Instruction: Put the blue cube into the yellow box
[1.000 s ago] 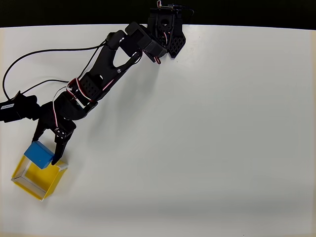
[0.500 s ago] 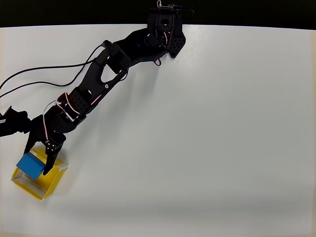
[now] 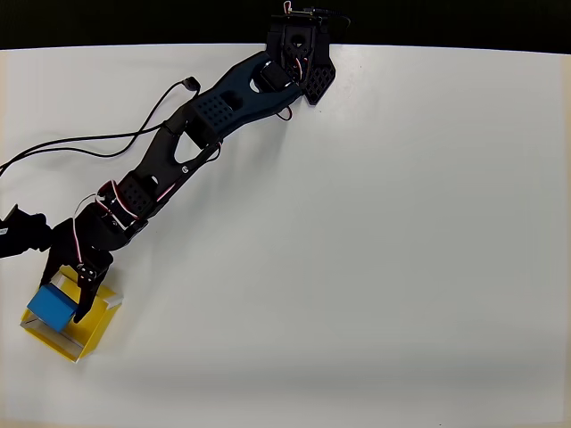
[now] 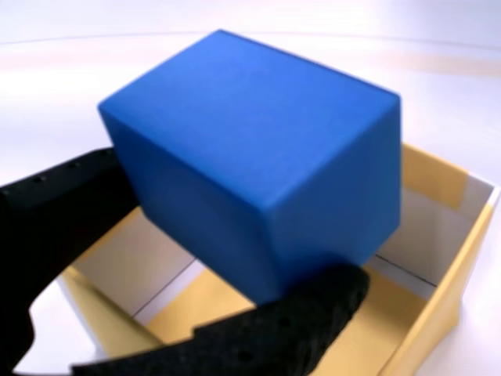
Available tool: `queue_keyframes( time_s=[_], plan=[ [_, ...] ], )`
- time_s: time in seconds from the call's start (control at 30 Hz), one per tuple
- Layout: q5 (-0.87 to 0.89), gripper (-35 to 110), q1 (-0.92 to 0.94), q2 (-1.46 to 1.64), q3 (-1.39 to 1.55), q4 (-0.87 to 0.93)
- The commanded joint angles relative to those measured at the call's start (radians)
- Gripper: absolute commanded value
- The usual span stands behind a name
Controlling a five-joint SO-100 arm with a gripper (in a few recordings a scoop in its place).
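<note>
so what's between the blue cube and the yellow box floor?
Nothing: in the wrist view the blue cube, clamped in the gripper, hangs over the yellow box with bare floor beneath it.

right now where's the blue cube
In the overhead view the blue cube is at the lower left, held in the gripper over the yellow box. The wrist view shows it above the box's floor.

arm colour: matte black throughout, from base to gripper (image 3: 71, 290)
links: flat plates with rows of small perforations
joints: boxy black servo blocks; red and white wires loop out beside them
cables: thin black leads trail from the arm toward 9 o'clock in the overhead view
fingers (image 4: 258, 337): black, rough-textured, dotted with small holes in the wrist view
</note>
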Motion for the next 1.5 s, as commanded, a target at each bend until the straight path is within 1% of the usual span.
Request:
queue_keyframes(
  time_s=[0.0,0.17,0.53,0.7,1.03,1.2,1.33,1.47],
  plan=[
    [-0.017,35,0.029,0.071,-0.166,-0.017],
    [-0.018,35,0.031,0.049,-0.190,-0.015],
    [0.011,41,0.032,0.043,-0.189,-0.025],
    [0.015,41,0.031,0.083,-0.156,-0.025],
    [0.028,34,-0.003,0.316,0.031,0.011],
    [0.028,31,-0.029,0.499,0.201,0.127],
    [0.029,28,-0.058,0.641,0.368,0.143],
    [0.035,26,-0.094,0.775,0.499,0.202]
  ],
)
